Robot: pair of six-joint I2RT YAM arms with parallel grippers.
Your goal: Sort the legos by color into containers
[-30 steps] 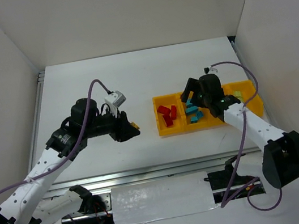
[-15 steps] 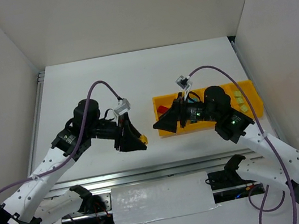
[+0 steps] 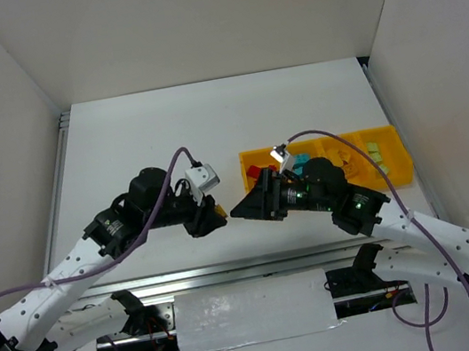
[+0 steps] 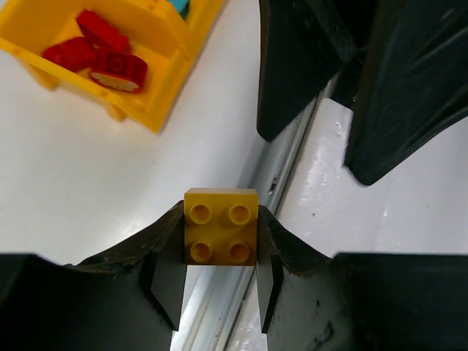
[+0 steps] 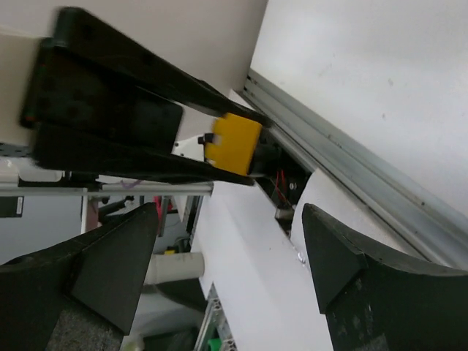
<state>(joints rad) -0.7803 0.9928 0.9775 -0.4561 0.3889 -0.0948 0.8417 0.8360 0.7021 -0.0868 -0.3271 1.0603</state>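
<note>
Brick [image 4: 221,235] sits clamped in left gripper [image 4: 219,274]; right gripper [image 5: 227,270] gapes opposite

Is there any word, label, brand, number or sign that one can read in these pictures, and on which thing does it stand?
None: no text can be read in any view.
The orange-yellow brick held in the left end effector shows only plain studs.
The yellow tray and the red bricks in it bear no print.
</note>
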